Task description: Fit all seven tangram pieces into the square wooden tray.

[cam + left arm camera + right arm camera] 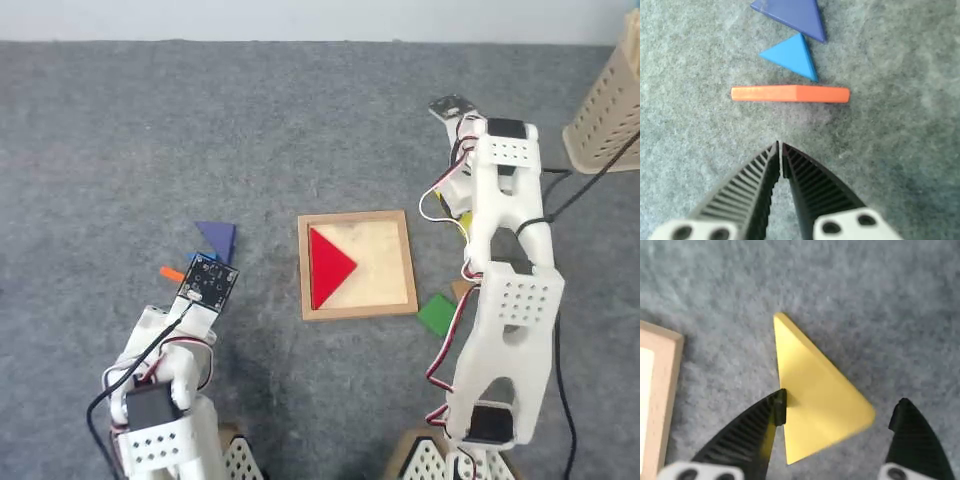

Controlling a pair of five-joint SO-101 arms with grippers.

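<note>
Here, the square wooden tray (pixel 355 216) lies flat in the middle of the table, between the two arms. Inside it one red triangle (pixel 330 266) sits against the wall on the left arm's side; the other part of the tray floor is bare wood.

Just beside the tray on the right arm's side lies a yellow triangle (pixel 812 400). The right gripper (pixel 840 407) stands open over it, one finger at each side, and one fingertip (pixel 779 405) seems to touch the triangle's edge. A green piece (pixel 436 314) lies near the tray's corner, next to the right arm (pixel 505 300).

On the other side, well apart from the tray, an orange piece (pixel 790 93), a small light blue triangle (pixel 790 54) and a dark blue triangle (pixel 790 14) lie close together in a row. The left gripper (pixel 779 146) is closed on nothing, its tips near the orange piece but not touching it.

The surface is a grey, felt-like mat (pixel 120 150). A pale wall runs behind it, and a beige perforated stand (pixel 610 100) is cut off at the far corner.

From above, the right arm covers most of the yellow triangle, and the left wrist camera covers the light blue one. The exact shape of the orange piece is hard to make out.
</note>
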